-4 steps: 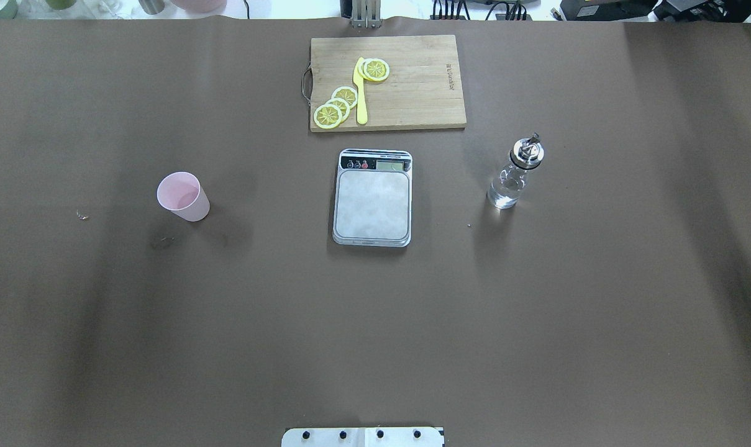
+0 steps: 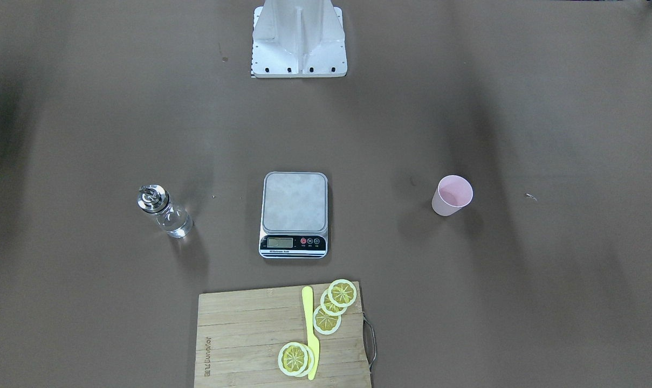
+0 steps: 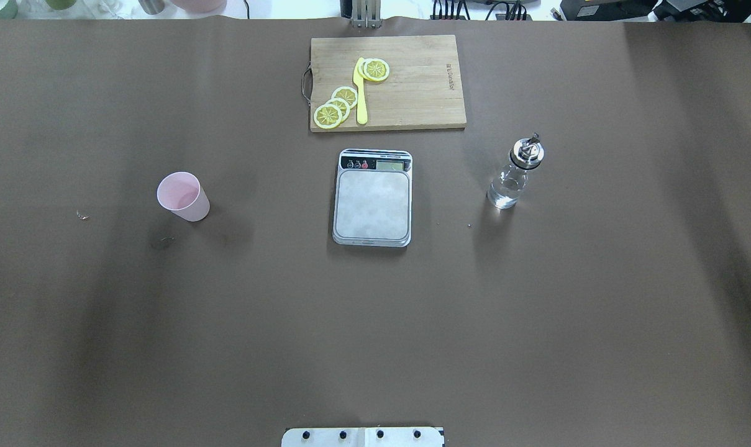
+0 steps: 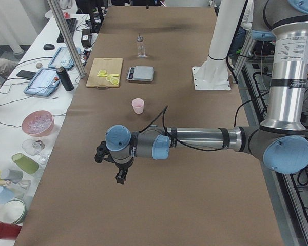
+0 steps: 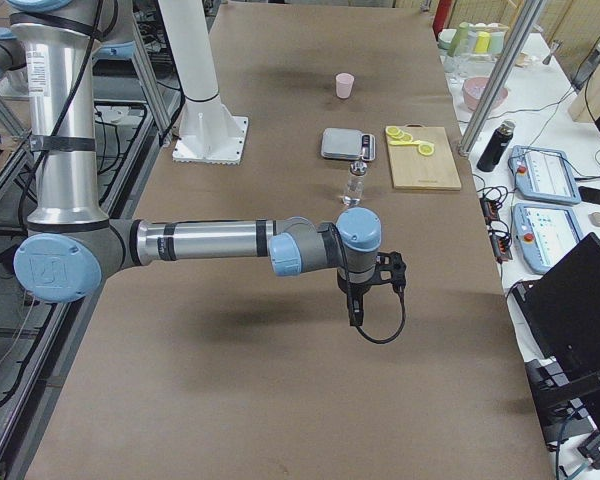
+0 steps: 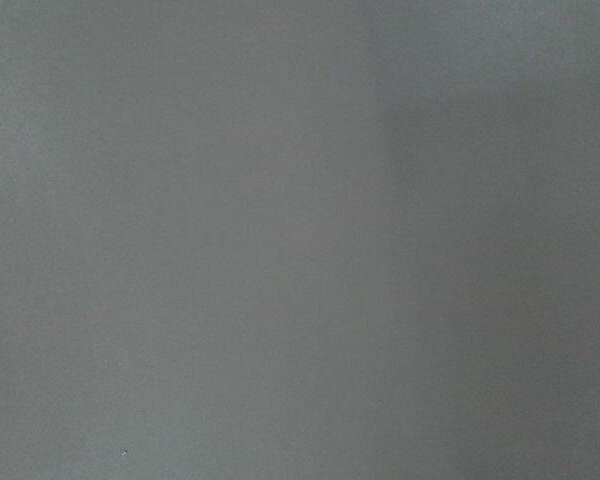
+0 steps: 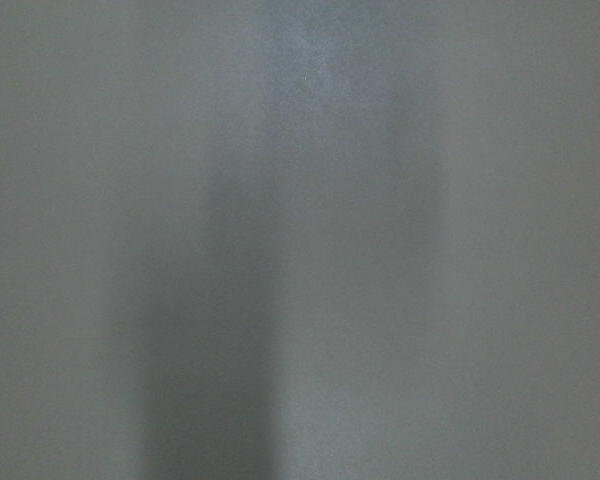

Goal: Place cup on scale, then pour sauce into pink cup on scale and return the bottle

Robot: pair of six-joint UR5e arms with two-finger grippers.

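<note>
The pale-pink cup [image 3: 182,196] stands upright on the brown table, left of the scale [image 3: 373,205], whose grey platform is bare. The clear bottle [image 3: 510,181] with its silver pourer cap stands right of the scale. In the front-facing view the cup [image 2: 451,195] is on the right, the scale [image 2: 294,207] in the middle and the bottle [image 2: 165,214] on the left. Only the side views show my left gripper [image 4: 120,177] and right gripper [image 5: 356,314]; each hangs over bare table, far from the objects. I cannot tell whether they are open or shut. Both wrist views show only blank table.
A wooden cutting board [image 3: 415,93] with lemon slices [image 3: 338,105] and a yellow knife [image 3: 361,93] lies just beyond the scale. The robot's white base [image 2: 299,43] stands at the near edge. Tablets, bowls and cups crowd the side bench [image 4: 36,102].
</note>
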